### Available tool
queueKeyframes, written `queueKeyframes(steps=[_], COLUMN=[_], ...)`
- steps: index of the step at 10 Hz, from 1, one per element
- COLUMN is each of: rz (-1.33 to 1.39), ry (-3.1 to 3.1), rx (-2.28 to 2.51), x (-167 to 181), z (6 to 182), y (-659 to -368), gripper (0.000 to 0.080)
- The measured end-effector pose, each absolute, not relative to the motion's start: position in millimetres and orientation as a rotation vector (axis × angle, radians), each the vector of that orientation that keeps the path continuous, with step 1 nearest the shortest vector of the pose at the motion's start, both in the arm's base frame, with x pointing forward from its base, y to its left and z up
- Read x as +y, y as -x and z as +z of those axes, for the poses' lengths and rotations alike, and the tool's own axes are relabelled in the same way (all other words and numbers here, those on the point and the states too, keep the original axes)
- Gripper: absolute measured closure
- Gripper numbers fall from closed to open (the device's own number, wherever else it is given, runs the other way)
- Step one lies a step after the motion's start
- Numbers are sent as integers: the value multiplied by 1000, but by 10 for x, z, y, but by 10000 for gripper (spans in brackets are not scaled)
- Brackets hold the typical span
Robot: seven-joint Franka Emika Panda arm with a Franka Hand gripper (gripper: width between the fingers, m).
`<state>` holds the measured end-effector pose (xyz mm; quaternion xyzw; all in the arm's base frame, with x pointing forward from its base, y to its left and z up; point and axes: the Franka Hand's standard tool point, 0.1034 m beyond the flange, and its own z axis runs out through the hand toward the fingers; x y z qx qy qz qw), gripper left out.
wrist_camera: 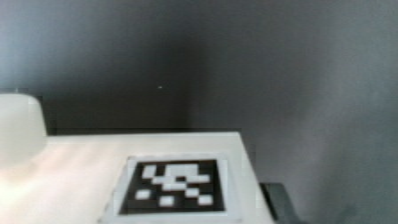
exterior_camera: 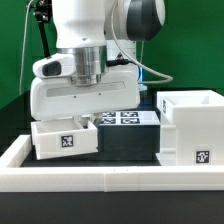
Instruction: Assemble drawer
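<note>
A small white tray (exterior_camera: 62, 140) with a black-and-white tag stands at the exterior view's left, slightly tilted. My gripper (exterior_camera: 88, 120) comes down onto its top edge under the big white hand. In the wrist view the tray's tagged face (wrist_camera: 178, 185) fills the lower part, and one white finger (wrist_camera: 276, 197) lies against it at the left edge. The other finger is hidden. The tall hollow case (exterior_camera: 190, 122) stands at the exterior view's right, apart from the tray, open side up. The second tray is out of view.
The marker board (exterior_camera: 125, 118) lies behind, between tray and case. The low white border wall (exterior_camera: 100, 177) runs along the front.
</note>
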<state>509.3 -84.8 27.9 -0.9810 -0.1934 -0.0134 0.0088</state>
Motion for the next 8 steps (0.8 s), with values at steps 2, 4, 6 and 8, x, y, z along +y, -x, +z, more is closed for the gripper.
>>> queueKeyframes(steps=[2, 4, 6, 8], rz=[-62, -67, -56, -50], ry=[3006, 2926, 2852, 2784], rx=[-937, -1226, -1406, -1545], x=[-788, -764, -795, -812], z=[298, 310, 308, 308], y=[-5173, -5208, -5201, -5199], gripper=[757, 757, 757, 757])
